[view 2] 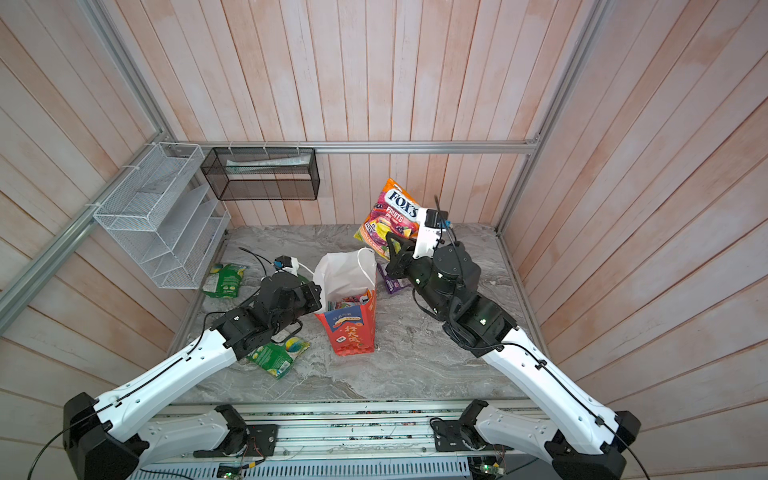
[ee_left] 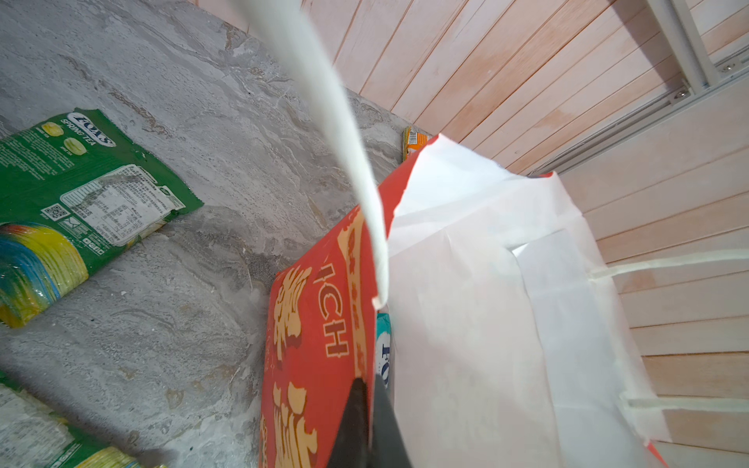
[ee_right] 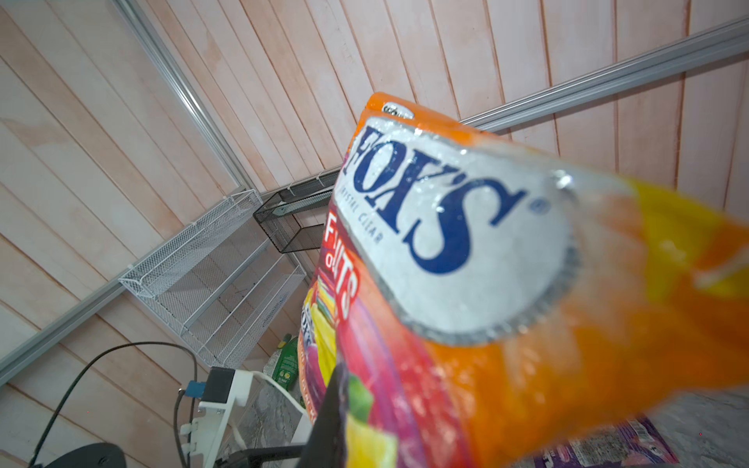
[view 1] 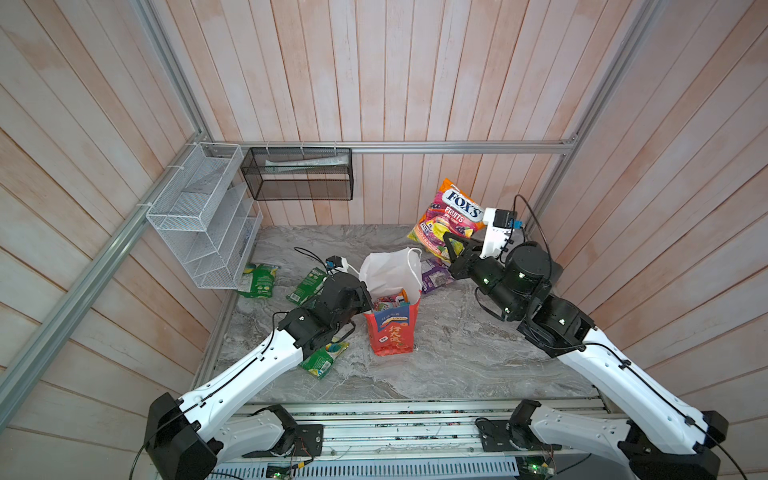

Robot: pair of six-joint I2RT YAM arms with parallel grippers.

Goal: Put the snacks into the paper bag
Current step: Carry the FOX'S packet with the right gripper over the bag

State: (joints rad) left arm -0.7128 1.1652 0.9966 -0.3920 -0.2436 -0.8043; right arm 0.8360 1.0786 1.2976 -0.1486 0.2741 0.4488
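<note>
We see a grey marbled desk [view 1: 457, 353] walled by pale pink wooden planks [view 1: 415, 83]. From the aluminium rail [view 1: 457, 146] at the back hangs a black mesh basket [view 1: 297, 183] holding a pale tube [view 1: 299, 163]. Just beside it, a white wire rack [view 1: 199, 224] hangs on the side wall.

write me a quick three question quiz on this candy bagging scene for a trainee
1. True or false: the right pincer holds the glossy orange-pink FOX'S plastic candy packet up off the grey marble tabletop.
2. What is the left pincer shut on? A: the rim of the tall red paper gift bag. B: the white wire rack. C: nothing.
3. How many glossy green plastic candy packets lie on the tabletop outside the bag?
Key: 1 true; 2 A; 3 three.
</note>
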